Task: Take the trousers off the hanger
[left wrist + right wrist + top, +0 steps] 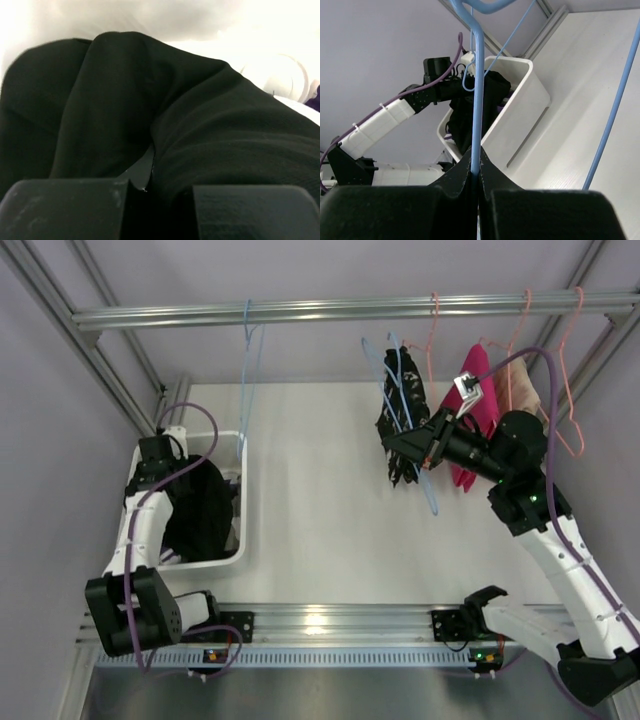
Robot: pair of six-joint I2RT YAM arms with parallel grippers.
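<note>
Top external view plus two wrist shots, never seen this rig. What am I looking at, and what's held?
Two robot arms, bolted at the near edge of a white table, each ending in a two-finger gripper. The top external view looks down from behind them; each wrist view looks along that arm's own fingers. The right gripper is shut on a bare blue hanger, with the camouflage garment behind it, beside a pink garment and a beige garment hanging from the rail. The left gripper is down in the white bin against the black trousers; fabric fills the gap between its fingers, but I can't tell whether it's clamped.
</note>
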